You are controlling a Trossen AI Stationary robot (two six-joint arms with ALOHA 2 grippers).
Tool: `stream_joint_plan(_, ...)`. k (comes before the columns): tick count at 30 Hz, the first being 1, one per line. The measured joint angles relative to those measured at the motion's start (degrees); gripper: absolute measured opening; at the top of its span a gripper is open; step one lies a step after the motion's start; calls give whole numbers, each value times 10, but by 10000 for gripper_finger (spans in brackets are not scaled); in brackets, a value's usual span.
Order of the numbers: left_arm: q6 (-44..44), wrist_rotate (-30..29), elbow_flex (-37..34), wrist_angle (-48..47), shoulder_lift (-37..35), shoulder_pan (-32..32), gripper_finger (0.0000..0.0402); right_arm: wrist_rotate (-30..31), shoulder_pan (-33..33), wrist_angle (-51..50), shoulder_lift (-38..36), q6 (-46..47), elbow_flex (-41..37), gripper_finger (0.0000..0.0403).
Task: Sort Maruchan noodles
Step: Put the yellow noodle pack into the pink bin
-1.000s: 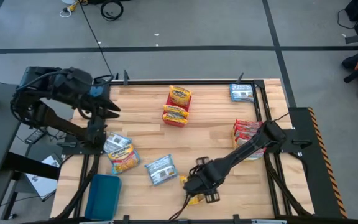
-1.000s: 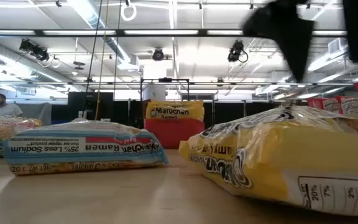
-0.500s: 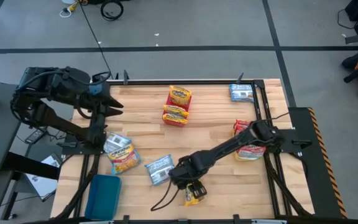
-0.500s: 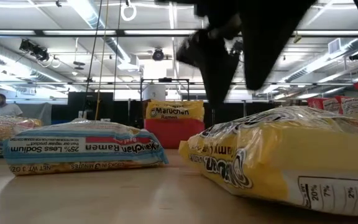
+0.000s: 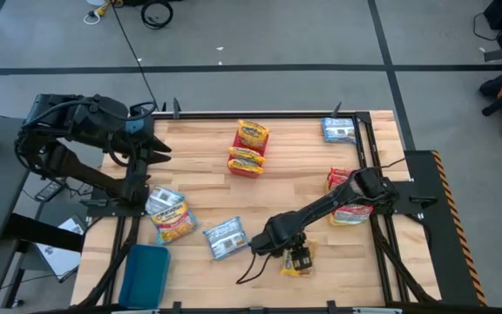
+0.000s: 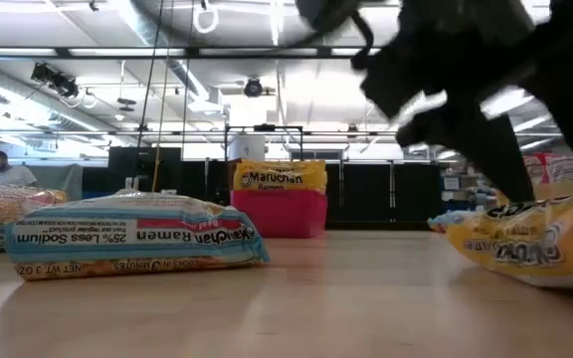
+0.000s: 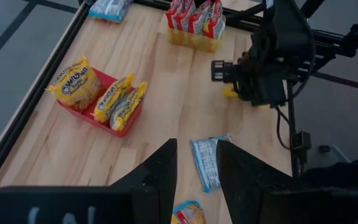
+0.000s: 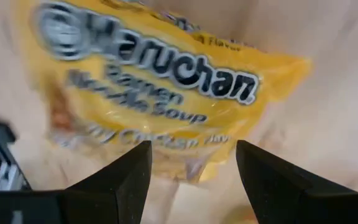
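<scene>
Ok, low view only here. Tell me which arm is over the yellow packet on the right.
Observer: The right gripper, above the yellow packet near the front edge of the table.
Operator: Give me the left arm.
Observer: The left gripper waits open over the back left corner.
Operator: Count what's in the red tray.
Observer: The red tray holds three yellow packets.

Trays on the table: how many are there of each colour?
red tray: 1
yellow tray: 1
blue tray: 1
Total: 3
</scene>
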Motion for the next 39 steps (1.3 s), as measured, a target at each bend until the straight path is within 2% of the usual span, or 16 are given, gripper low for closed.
stream_joint_plan(3,-1,0,0,0,0,0,116,2,1,-8,-23,-39,14,238)
stream_joint_plan(7,-16,0,0,0,0,0,116,8,1,19,-28,-147,52,238)
stream_joint_plan(11,-34,0,0,0,0,0,116,-36,-14,65,-23,-254,52,237)
stream_joint_plan(16,-58,-4,0,0,0,0,116,-51,-44,80,12,-275,30,233)
stream_joint_plan(19,-60,-9,0,0,0,0,116,-82,-47,77,37,-294,31,230)
stream_joint_plan(22,-62,-22,0,0,0,0,116,-135,-45,53,71,-307,31,226)
stream_joint_plan(26,-64,-35,0,-4,0,0,116,-152,-43,10,112,-300,36,211)
stream_joint_plan(31,-54,-62,0,-5,0,0,116,-172,-42,-24,138,-302,33,151)
stream_joint_plan(33,-42,-76,0,-6,0,0,116,-174,-41,-24,135,-303,32,108)
stream_joint_plan(36,-27,-91,0,-10,0,0,116,-144,-44,-7,121,-305,31,29)
stream_joint_plan(37,-23,-96,0,-11,0,0,116,-136,-46,-7,114,-304,29,16)
stream_joint_plan(39,-15,-106,0,-11,0,0,116,-111,-51,-3,93,-290,29,14)
